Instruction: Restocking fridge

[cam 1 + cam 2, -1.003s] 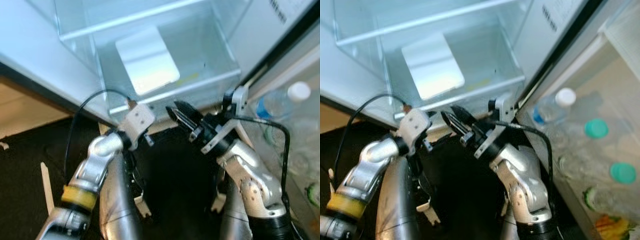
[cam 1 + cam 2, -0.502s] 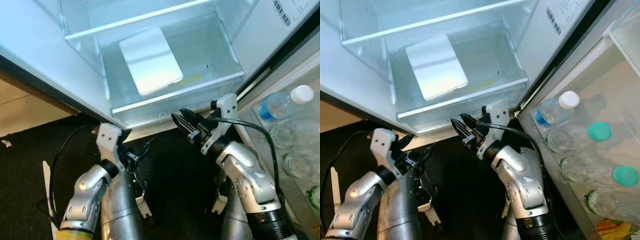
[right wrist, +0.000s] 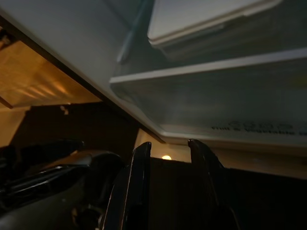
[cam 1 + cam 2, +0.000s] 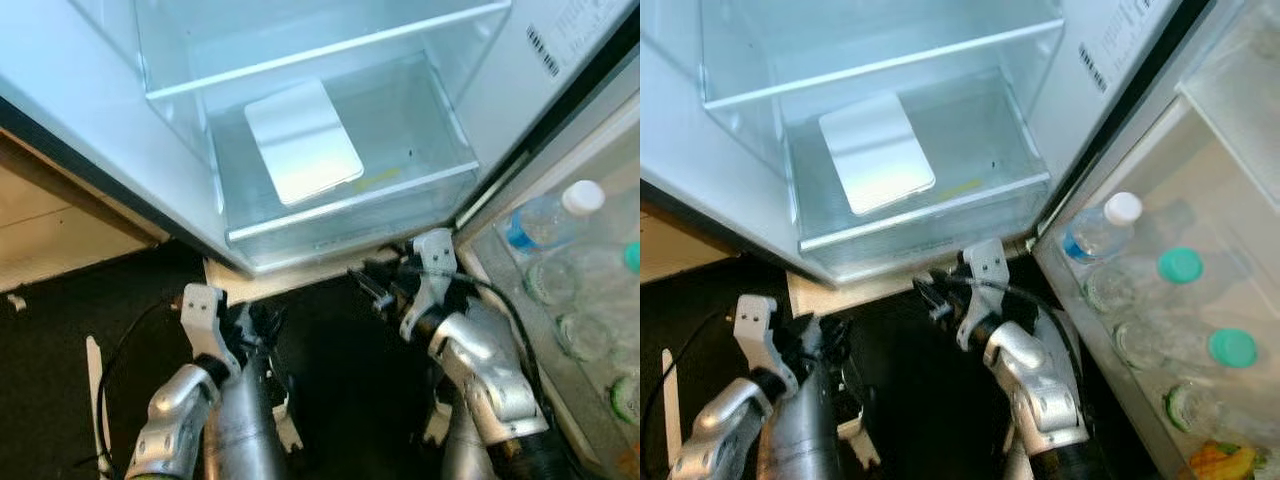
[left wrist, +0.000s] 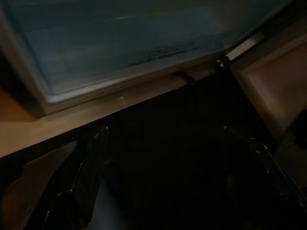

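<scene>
Head cameras: both empty-handed arms have sunk below the open fridge's clear plastic bin [image 4: 440,180] since a second ago, suggesting nothing is being loaded yet. A clear box with a flat white lid lies in the bin, long axis running front to back. Clear capped bottles [image 4: 1098,232] line the open fridge door's shelf at right. Left wrist camera: left gripper [image 5: 165,158] spread wide. Right wrist camera: right gripper [image 3: 168,153] narrowly parted, empty.

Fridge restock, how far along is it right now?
Partly done at most: bottles already lie on the fridge door's shelf on the right. Nothing is in hand: the left gripper and right gripper are both open and empty, low in front of the fridge. The clear fridge bin holds just a white-lidded box, so it likely awaits filling.
</scene>
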